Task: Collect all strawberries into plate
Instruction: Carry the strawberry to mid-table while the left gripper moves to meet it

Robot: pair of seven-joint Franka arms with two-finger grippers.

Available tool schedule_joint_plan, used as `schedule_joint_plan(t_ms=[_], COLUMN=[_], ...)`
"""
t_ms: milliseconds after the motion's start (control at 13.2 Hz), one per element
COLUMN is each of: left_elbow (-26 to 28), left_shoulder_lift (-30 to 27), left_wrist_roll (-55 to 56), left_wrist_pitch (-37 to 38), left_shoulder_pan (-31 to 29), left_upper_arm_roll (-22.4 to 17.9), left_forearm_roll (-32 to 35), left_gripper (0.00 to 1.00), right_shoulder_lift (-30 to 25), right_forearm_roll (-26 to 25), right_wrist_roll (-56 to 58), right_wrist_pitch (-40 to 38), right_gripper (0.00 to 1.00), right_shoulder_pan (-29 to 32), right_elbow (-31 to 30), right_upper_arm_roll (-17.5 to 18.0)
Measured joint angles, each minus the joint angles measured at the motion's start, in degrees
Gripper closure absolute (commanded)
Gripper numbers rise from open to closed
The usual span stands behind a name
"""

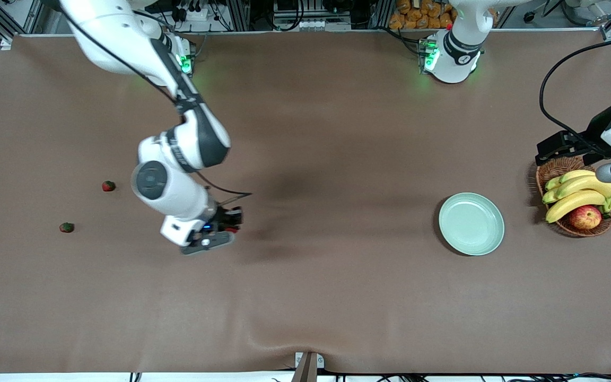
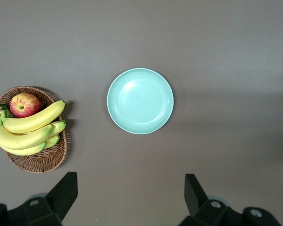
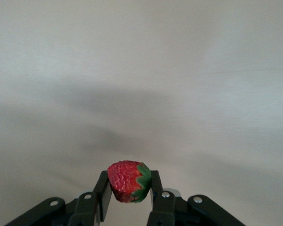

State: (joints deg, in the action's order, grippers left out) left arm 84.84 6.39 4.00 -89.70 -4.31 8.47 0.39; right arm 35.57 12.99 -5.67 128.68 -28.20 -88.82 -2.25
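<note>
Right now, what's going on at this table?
The right gripper is shut on a strawberry, held up over bare table. Two more strawberries lie toward the right arm's end. The plate holds nothing yet. The left gripper waits open above it, beside the fruit basket.

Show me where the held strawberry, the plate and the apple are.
held strawberry (image 3: 127,181), right wrist view, its red flesh between the fingers.
plate (image 1: 471,223), front view, its bare middle.
apple (image 2: 24,104), left wrist view, its red skin, in the basket.
</note>
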Motion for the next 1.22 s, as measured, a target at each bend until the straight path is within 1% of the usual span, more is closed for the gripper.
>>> schedule_joint_plan(t_ms=[304,456,608,836,1216], left_elbow=[0.01,0.02,0.04,0.04,0.04], left_shoulder_lift=[0.08,0.1,0.32,1.29,1.82], left_wrist_roll=[0.0,0.0,-0.03,-0.03,-0.03], left_wrist_pitch=[0.0,0.0,0.0,-0.04,-0.06], left_shoulder_pan=[0.03,0.09,0.81,2.69,2.75], left_upper_arm_roll=[0.1,0.15,0.2,0.27,0.2], left_forearm_roll=[0.0,0.0,0.0,0.0,0.0], left_gripper=[0.0,0.0,0.0,0.0,0.0], right_shoulder_lift=[10.8,15.0,17.62,19.6,22.52], right_forearm_roll=[0.18,0.2,0.25,0.29,0.29], right_wrist_roll=[-11.79,-15.32,-16.38,-16.47,-17.71], right_wrist_pitch=[1.37,3.48,6.41,9.73,11.45], right_gripper=[1.0,1.0,1.0,1.0,1.0], right_shoulder_pan=[-7.57,-10.18,-11.57,-12.02,-15.61], right_elbow=[11.61,15.72,17.37,17.94,21.07], right_upper_arm_roll=[-0.01,0.01,0.52,2.43,2.97])
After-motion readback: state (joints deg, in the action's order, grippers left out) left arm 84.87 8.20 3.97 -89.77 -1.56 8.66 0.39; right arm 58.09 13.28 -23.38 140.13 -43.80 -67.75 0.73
